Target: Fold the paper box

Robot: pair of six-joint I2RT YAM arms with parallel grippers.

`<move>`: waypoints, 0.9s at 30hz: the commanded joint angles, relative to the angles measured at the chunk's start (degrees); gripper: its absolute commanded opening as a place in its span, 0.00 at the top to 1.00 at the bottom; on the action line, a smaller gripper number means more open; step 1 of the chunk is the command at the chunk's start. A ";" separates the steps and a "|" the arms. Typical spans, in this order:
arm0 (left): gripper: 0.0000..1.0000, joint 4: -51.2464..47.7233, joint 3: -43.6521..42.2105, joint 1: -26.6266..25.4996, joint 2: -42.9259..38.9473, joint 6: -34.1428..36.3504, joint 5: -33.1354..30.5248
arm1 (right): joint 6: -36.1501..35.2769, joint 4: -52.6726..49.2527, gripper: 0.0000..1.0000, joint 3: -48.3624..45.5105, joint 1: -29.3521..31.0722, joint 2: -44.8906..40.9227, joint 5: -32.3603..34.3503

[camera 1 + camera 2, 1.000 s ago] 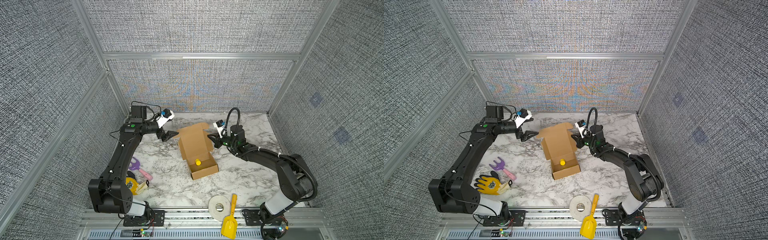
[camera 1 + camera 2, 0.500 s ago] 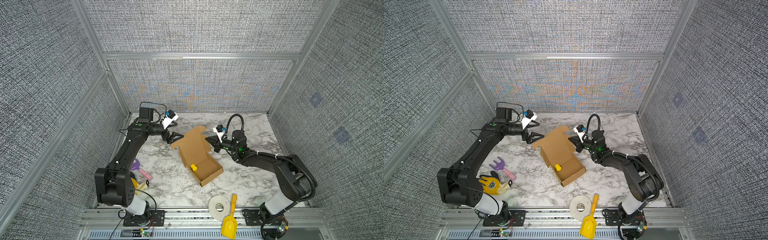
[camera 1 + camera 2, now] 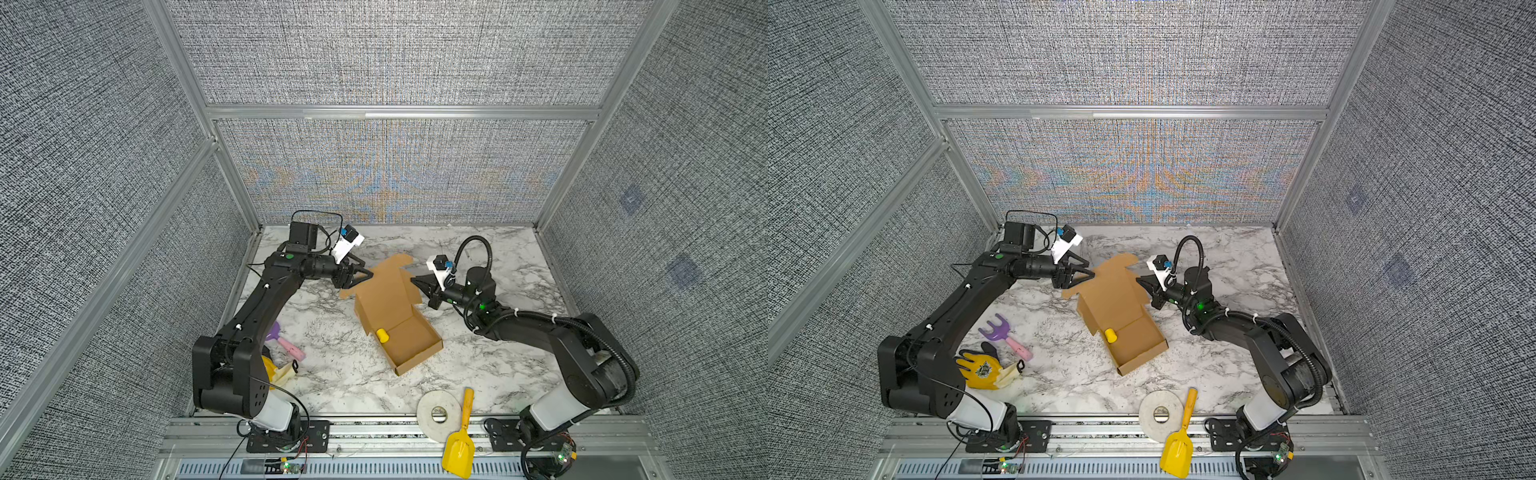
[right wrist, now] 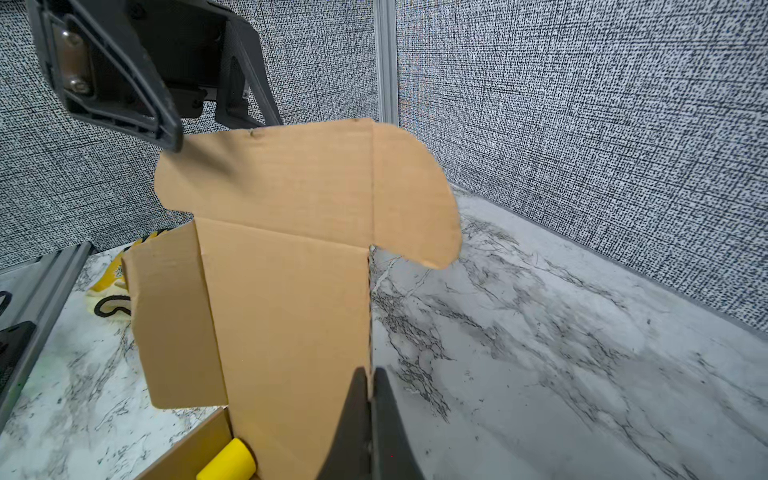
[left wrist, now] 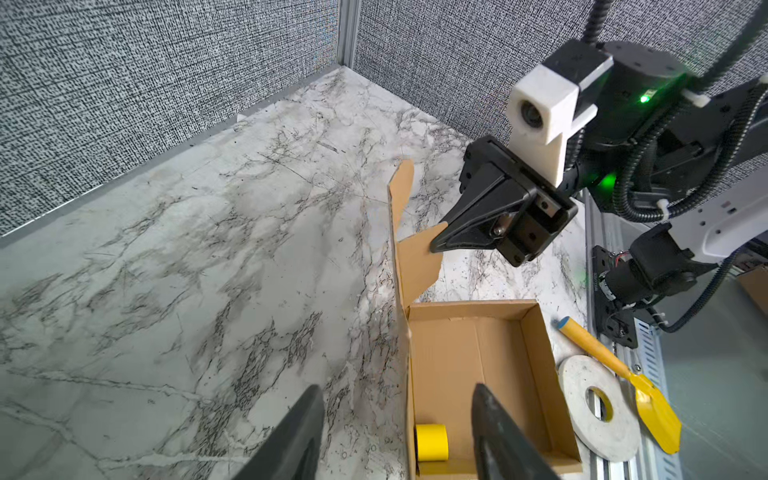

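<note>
Two pincers now meet at the paper box (image 3: 399, 316), which has swung askew mid-worktop (image 3: 332, 374) in the last second. My right pincer (image 3: 413, 281) stays pinched on the raised lid's edge and my left pincer (image 3: 368, 274) has come in and stands spread astride the opposite flap, so the lid looks nearly ready to fold down. I count one box, one yellow cylinder (image 3: 381, 335) inside, one tape roll (image 3: 439, 415), one scoop (image 3: 458, 451), one toy rake (image 3: 286, 343), one glove (image 3: 980, 368).
</note>
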 commanded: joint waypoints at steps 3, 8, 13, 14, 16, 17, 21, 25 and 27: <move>0.53 1.01 -0.77 -0.52 -0.90 -2.21 -0.89 | -0.35 3.25 1.00 -0.57 0.29 -0.51 1.64; 0.56 0.66 -1.67 -1.02 -1.40 -1.44 -1.33 | -1.54 2.85 1.00 -0.58 0.64 -0.78 2.01; 0.64 -0.09 -1.20 -1.38 -1.86 -0.90 -1.95 | -0.56 4.38 0.98 -1.52 0.91 -0.84 2.77; 0.66 -0.09 -1.41 -1.57 -1.93 -0.70 -2.23 | -0.88 4.20 0.98 -1.61 0.91 -0.78 2.89; 0.67 0.40 -1.98 -1.76 -1.76 -0.91 -2.12 | -0.95 4.24 0.98 -1.82 0.90 -0.78 3.46; 0.68 0.38 -2.08 -1.78 -1.79 -1.03 -2.16 | -0.62 4.84 0.98 -2.16 0.97 -0.86 3.85; 0.74 -0.20 -2.07 -1.90 -1.99 -0.35 -2.62 | -0.93 5.61 0.98 -2.80 1.30 -1.39 3.66; 0.82 0.27 -2.07 -1.99 -1.74 -1.01 -2.53 | -0.90 5.17 0.98 -3.02 1.27 -1.71 4.16; 0.91 -0.33 -1.35 -1.99 -2.04 -0.35 -2.77 | -0.64 5.50 0.97 -3.29 1.34 -1.92 3.97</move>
